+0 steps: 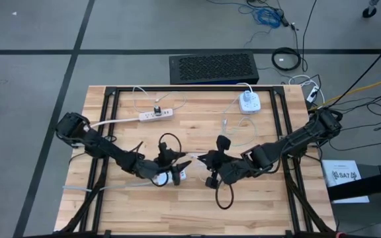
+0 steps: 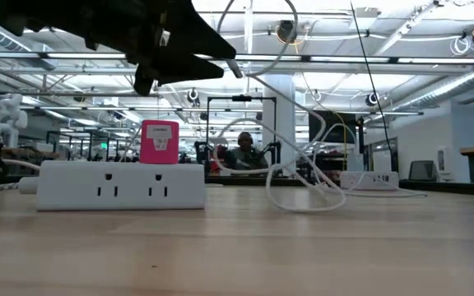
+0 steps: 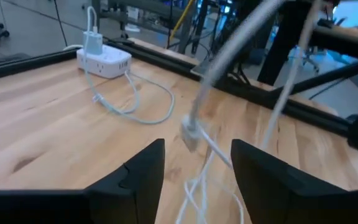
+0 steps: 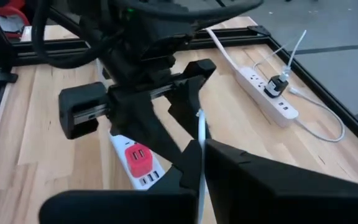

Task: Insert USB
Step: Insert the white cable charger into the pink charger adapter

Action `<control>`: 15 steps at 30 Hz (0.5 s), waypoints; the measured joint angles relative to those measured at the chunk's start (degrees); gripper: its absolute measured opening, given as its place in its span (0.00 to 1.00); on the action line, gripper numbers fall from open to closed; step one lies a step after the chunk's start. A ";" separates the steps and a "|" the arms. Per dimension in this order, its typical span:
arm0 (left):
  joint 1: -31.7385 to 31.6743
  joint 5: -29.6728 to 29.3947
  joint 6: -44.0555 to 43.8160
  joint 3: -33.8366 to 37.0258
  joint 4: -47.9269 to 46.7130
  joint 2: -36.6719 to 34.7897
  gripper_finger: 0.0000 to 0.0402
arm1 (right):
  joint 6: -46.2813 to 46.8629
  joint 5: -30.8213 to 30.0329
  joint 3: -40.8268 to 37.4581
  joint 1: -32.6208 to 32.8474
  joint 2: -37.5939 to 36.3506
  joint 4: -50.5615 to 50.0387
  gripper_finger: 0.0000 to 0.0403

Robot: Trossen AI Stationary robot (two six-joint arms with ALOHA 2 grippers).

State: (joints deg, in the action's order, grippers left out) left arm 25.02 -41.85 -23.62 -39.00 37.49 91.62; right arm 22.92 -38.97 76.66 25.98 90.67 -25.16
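Observation:
A short white power strip (image 4: 143, 171) carrying a red charger (image 4: 138, 160) lies on the wooden table near its middle; the low view shows it flat on the table (image 2: 122, 184). My left gripper (image 3: 197, 146) hovers open just above it (image 1: 181, 165). The plug end (image 3: 189, 134) of a white USB cable hangs in the air just ahead of the left gripper's fingers, touching neither. My right gripper (image 4: 202, 155) faces the left one from the table's right (image 1: 202, 157), shut on that cable. My right gripper pinches the thin white USB cable (image 4: 201, 127) between its two fingers, a short way behind the plug end. The fingers slant down toward the table's left side, and the cable runs out past their tips along them. The plug end is clear of the table.
A long white power strip (image 1: 156, 114) with a black plug in it lies at the far left-centre. A white power block (image 1: 248, 101) with a charger and a looping white cable sits at the far right. Black frame rails (image 1: 284, 125) border the table. A black cable loop (image 1: 225, 198) lies near the right arm.

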 joint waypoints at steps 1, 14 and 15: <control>-0.17 -0.07 0.10 0.00 1.02 0.27 0.47 | -0.11 0.15 0.00 0.01 0.00 0.39 0.00; -1.78 -1.52 3.11 0.00 5.65 0.89 0.47 | -0.22 1.69 0.00 0.59 0.00 2.44 0.00; -1.85 -1.40 3.07 0.00 5.65 0.89 0.47 | -0.23 1.69 0.00 0.75 0.00 2.70 0.00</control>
State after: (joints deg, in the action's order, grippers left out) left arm 23.17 -43.24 -20.54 -39.00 43.13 92.51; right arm 22.69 -37.28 76.66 26.73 90.67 -22.46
